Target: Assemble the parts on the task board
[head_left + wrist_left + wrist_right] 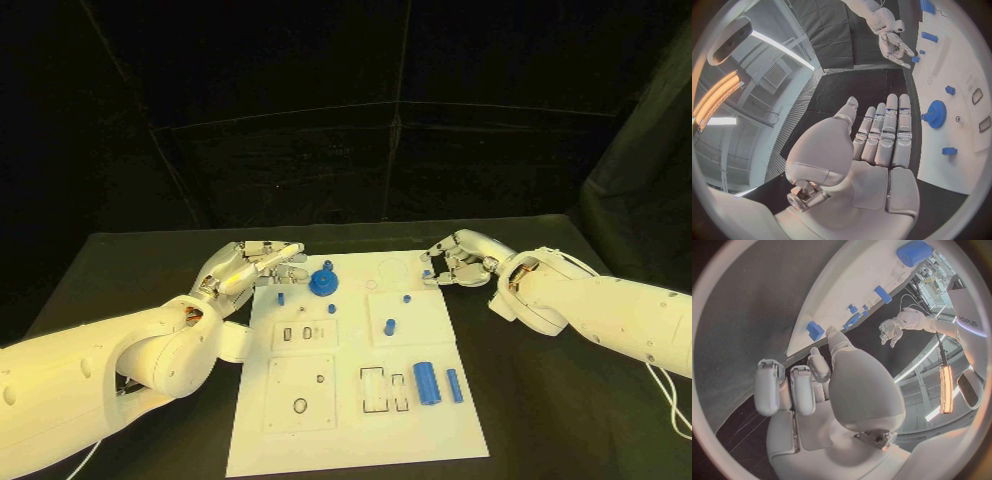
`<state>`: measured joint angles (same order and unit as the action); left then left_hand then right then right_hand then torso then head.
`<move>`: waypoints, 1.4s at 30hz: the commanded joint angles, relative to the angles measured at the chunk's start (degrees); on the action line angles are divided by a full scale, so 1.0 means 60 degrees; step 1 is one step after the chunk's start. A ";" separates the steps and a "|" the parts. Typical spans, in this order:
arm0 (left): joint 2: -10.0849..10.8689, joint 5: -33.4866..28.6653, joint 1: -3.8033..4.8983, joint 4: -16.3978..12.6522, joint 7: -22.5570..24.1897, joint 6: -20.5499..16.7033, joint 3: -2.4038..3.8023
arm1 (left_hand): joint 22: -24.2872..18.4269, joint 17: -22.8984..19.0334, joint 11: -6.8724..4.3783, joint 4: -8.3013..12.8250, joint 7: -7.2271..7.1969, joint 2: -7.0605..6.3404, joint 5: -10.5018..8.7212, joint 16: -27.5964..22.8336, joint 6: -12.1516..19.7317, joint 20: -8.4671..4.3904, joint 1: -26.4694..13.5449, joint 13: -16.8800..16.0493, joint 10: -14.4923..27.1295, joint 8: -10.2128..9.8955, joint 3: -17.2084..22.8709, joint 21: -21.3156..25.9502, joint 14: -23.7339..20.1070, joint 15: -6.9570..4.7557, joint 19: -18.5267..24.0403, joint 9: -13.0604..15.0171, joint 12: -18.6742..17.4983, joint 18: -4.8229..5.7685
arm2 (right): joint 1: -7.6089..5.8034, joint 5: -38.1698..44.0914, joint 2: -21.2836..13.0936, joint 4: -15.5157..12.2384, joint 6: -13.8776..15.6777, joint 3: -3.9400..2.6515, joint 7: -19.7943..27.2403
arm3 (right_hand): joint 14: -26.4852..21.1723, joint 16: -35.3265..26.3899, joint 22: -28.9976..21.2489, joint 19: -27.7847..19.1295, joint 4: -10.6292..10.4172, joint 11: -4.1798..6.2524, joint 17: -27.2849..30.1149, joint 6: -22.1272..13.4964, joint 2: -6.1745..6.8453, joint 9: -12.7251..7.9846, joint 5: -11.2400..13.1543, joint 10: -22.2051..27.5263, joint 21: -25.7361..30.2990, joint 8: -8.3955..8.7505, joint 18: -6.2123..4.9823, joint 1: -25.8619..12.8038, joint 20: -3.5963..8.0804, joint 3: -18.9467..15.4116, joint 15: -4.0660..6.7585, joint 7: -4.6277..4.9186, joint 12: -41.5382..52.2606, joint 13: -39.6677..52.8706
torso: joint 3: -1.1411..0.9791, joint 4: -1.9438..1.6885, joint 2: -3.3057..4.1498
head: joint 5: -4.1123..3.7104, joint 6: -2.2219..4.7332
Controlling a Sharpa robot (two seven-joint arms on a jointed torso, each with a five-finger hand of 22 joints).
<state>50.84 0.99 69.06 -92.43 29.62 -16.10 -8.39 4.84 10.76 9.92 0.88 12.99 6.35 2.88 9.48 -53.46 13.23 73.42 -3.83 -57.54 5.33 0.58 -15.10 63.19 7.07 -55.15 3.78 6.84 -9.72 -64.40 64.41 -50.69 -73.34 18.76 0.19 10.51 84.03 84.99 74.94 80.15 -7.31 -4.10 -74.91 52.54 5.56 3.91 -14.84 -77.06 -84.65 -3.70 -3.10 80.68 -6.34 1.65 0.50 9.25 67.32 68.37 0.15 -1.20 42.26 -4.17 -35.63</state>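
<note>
Nearest in the head view, the left arm [101, 375] sweeps in from the lower left, its left hand [253, 265] raised just off the far left corner of the task board [361, 440], fingers held straight and close together, gripping nothing. On that white board a blue gear [323, 284] stands just beside those fingertips, with a small blue peg [280, 297] near the board's left edge. Further toward the robot lie a blue cylinder [428, 383] and a blue bar [454, 386] side by side. The right arm [606, 310] enters from the right; its right hand [459, 262] sits at the far right corner, fingers curled inward around a small blue piece [428, 272] at its fingertips.

Left wrist view: the left hand [873, 150] shows its palm flat, fingers [891, 135] pressed side by side and pointing along the board's edge, thumb apart, empty. The gear [934, 114] stands just off the fingertips, apart from them. Across the board the right hand [893, 44] hangs with fingers bent, a blue piece [915, 59] at their tips.

Right wrist view: the right hand [826, 385] has its fingers curled down, and the blue piece [815, 330] sits at the board's edge against the thumb tip; whether it is truly pinched I cannot tell. The cylinder [914, 252] lies far off, and the left hand [893, 330] shows beyond the board's rim.
</note>
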 commanded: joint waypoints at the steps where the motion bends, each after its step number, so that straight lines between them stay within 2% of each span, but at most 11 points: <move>1: -0.0002 0.0037 0.0011 -0.0009 0.0020 0.0135 0.0006 | -0.0015 0.0008 0.0000 0.0061 -0.0005 0.0027 0.0057 -0.0042 -0.0037 0.0018 0.0081 0.0007 -0.0098 -0.0031 0.0006 0.0041 0.0088 -0.0007 -0.0082 -0.0006 -0.0065 -0.0140 | 0.0011 0.0130 0.0018 0.0080 -0.0238 -0.0001 0.0065 | 0.0591 -0.0034 0.0243 -0.0045 -0.0018 -0.0007 -0.0685 -0.0081 0.0019 -0.0005 0.0053 0.0076 0.0062 0.0016 0.0000 0.0073 0.0007 -0.0060 -0.0073 0.0006 -0.0050 -0.0008 | 0.0001 -0.0007 -0.0002 | -0.0003 -0.0002; 14: 0.0009 0.0037 0.0011 0.0007 0.0009 0.0139 0.0006 | -0.0015 0.0008 0.0000 0.0061 -0.0005 0.0027 0.0057 -0.0042 -0.0037 0.0018 0.0081 0.0007 -0.0098 -0.0031 0.0006 0.0041 0.0088 -0.0007 -0.0082 -0.0006 -0.0065 -0.0140 | 0.0066 0.0148 0.0081 0.0181 -0.0359 -0.0001 0.0083 | 0.0596 -0.0029 0.0256 -0.0035 -0.0005 0.0006 -0.0709 0.0035 -0.0071 0.0032 0.0048 0.0057 0.0061 -0.0064 0.0002 0.0081 -0.0003 -0.0096 -0.0072 -0.0014 -0.0015 0.0024 | -0.0005 -0.0002 0.0001 | -0.0007 -0.0033; 19: 0.0010 0.0037 0.0011 0.0011 0.0006 0.0139 0.0006 | -0.0015 0.0008 0.0000 0.0061 -0.0005 0.0027 0.0057 -0.0042 -0.0037 0.0018 0.0081 0.0007 -0.0098 -0.0031 0.0006 0.0041 0.0088 -0.0007 -0.0082 -0.0006 -0.0065 -0.0140 | 0.0075 0.0149 0.0131 0.0244 -0.0389 -0.0001 0.0083 | 0.0601 -0.0028 0.0273 -0.0020 0.0053 0.0041 -0.0724 0.0235 -0.0256 0.0071 0.0115 0.0020 0.0059 -0.0155 0.0004 0.0170 0.0011 -0.0061 -0.0046 -0.0051 0.0037 0.0068 | -0.0002 -0.0003 -0.0004 | -0.0019 -0.0040; 22: 0.0008 0.0037 0.0011 0.0012 0.0003 0.0143 0.0006 | -0.0020 0.0012 0.0001 0.0073 -0.0002 0.0027 0.0057 -0.0050 -0.0037 0.0016 0.0080 0.0008 -0.0099 -0.0037 0.0012 0.0046 0.0092 -0.0008 -0.0088 -0.0007 -0.0072 -0.0139 | 0.0079 0.0194 0.0176 0.0293 -0.0444 -0.0001 0.0074 | 0.0611 -0.0016 0.0308 0.0008 0.0175 0.0078 -0.0759 0.0456 -0.0496 0.0101 0.0480 -0.0036 0.0047 -0.0239 0.0011 0.0365 0.0040 0.0091 -0.0013 -0.0085 0.0114 0.0138 | 0.0001 -0.0013 0.0000 | -0.0022 -0.0056; 25: 0.0006 0.0037 0.0011 0.0017 -0.0002 0.0148 0.0006 | -0.0020 0.0012 0.0001 0.0073 -0.0002 0.0027 0.0057 -0.0050 -0.0037 0.0016 0.0080 0.0008 -0.0099 -0.0037 0.0012 0.0046 0.0092 -0.0008 -0.0088 -0.0007 -0.0072 -0.0139 | 0.0084 0.0284 0.0224 0.0348 -0.0503 -0.0001 0.0059 | 0.0620 -0.0004 0.0356 0.0046 0.0258 0.0105 -0.0791 0.0610 -0.0613 0.0112 0.0556 -0.0102 0.0028 -0.0282 0.0022 0.0451 0.0060 0.0198 0.0008 -0.0110 0.0203 0.0219 | -0.0003 -0.0016 -0.0004 | -0.0015 -0.0061; 38: 0.0016 0.0037 0.0011 0.0040 -0.0025 0.0142 0.0006 | -0.0032 0.0023 0.0000 0.0143 -0.0001 0.0009 0.0057 -0.0074 -0.0039 0.0011 0.0118 0.0010 -0.0105 -0.0054 0.0040 0.0062 0.0102 -0.0010 -0.0105 -0.0009 -0.0091 -0.0138 | 0.0096 0.0424 0.0298 0.0444 -0.0575 -0.0002 0.0003 | 0.0635 0.0019 0.0428 0.0101 0.0371 0.0152 -0.0850 0.0850 -0.0755 0.0117 0.0621 -0.0180 -0.0002 -0.0331 0.0038 0.0534 0.0096 0.0374 0.0048 -0.0163 0.0303 0.0314 | -0.0005 -0.0003 -0.0003 | -0.0031 -0.0082; 42: 0.0016 0.0037 0.0011 0.0019 -0.0036 0.0152 0.0005 | -0.0032 0.0023 0.0000 0.0143 -0.0001 0.0009 0.0057 -0.0074 -0.0039 0.0011 0.0118 0.0010 -0.0105 -0.0054 0.0040 0.0062 0.0102 -0.0010 -0.0105 -0.0009 -0.0091 -0.0138 | 0.0097 0.0448 0.0302 0.0444 -0.0490 -0.0002 -0.0002 | 0.0645 0.0035 0.0480 0.0140 0.0431 0.0212 -0.0887 0.1126 -0.0843 0.0150 0.0665 -0.0212 -0.0023 -0.0442 0.0048 0.0560 0.0128 0.0490 0.0092 -0.0240 0.0342 0.0353 | 0.0000 -0.0004 -0.0005 | -0.0024 -0.0106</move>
<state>50.93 1.00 69.06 -92.17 29.49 -15.92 -8.40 4.70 10.84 9.92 1.52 12.99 6.35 2.88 9.25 -53.45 13.43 73.42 -3.83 -57.96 5.33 0.87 -15.10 63.39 6.87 -55.35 3.78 6.58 -9.72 -63.75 66.48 -48.93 -70.62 15.92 0.19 10.42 83.99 85.00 74.92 80.82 -4.69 -3.03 -74.91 59.03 1.08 4.77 -11.04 -78.13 -84.65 -6.17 -3.10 84.08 -5.67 4.44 0.54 7.88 69.03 70.48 0.14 -1.25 42.25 -4.33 -36.20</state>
